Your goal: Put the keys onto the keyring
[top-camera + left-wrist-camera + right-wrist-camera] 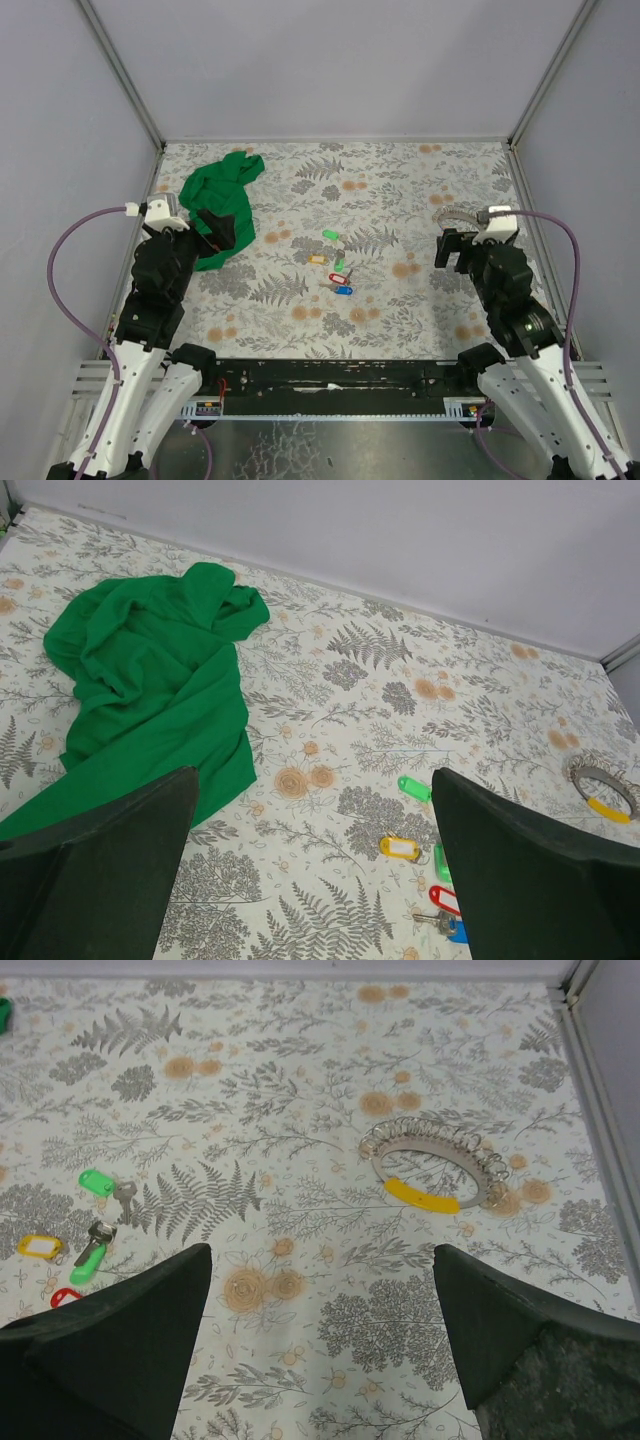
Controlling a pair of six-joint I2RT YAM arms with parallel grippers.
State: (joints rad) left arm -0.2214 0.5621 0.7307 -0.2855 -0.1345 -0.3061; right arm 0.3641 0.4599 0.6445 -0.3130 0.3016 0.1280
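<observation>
Several keys with coloured tags lie loose mid-table: a green-tagged one (pixel 330 236), yellow (pixel 316 260), another green (pixel 339 265), red (pixel 338 278) and blue (pixel 344 290). In the left wrist view the yellow tag (pixel 402 848) and the red tag (pixel 444 898) lie beside my right-hand finger. The keyring (pixel 447 213), a thin grey wire ring with a yellow strip (pixel 421 1195), lies on the right, apart from the keys. My left gripper (pixel 225 232) hangs open over the green cloth's edge. Just this side of the ring, my right gripper (pixel 455 250) is open and holds nothing.
A crumpled green cloth (pixel 220 200) covers the back left of the floral table. Grey walls and metal rails (pixel 340 140) close the back and both sides. The arm bases stand at the near edge.
</observation>
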